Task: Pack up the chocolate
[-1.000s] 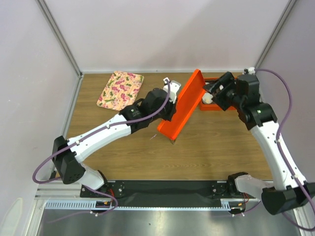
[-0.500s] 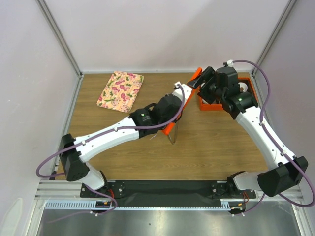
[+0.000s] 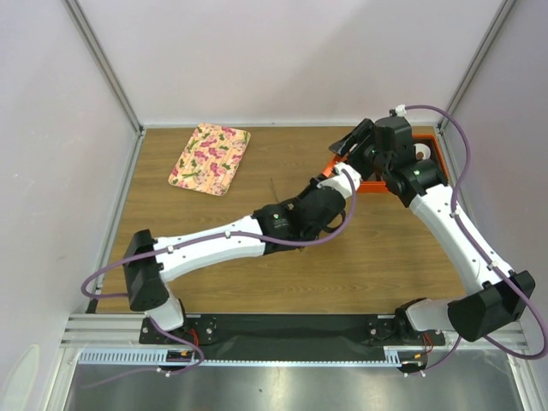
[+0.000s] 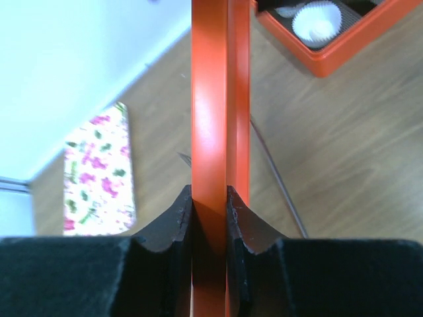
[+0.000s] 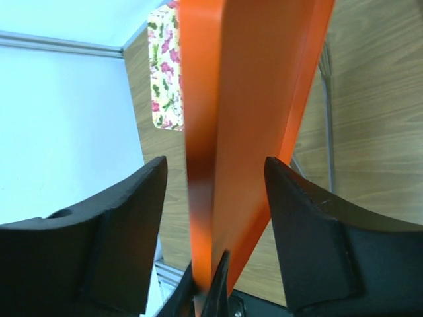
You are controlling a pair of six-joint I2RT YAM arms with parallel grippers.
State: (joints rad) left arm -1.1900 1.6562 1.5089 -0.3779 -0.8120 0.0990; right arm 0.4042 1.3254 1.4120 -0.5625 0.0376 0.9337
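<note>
My left gripper (image 4: 210,205) is shut on the edge of an orange lid (image 4: 210,99), seen edge-on and running straight away from the wrist. In the top view the left gripper (image 3: 330,181) is at the near-left corner of the orange box (image 3: 438,152). My right gripper (image 5: 215,165) is open, its jaws standing wide on either side of the lid (image 5: 251,99) without touching it. In the top view the right gripper (image 3: 351,142) is above the box's left end. A white paper cup (image 4: 316,20) sits in the box (image 4: 344,49). No chocolate shows in any view.
A floral tray (image 3: 210,158) lies at the back left; it also shows in the left wrist view (image 4: 99,172) and the right wrist view (image 5: 165,72). A thin grey rod (image 4: 277,178) lies on the wooden table. Walls close in the back and both sides.
My left arm has swung right and turned the lid beside the box. The right gripper came to the lid's far end about half a second ago and has stayed there.
</note>
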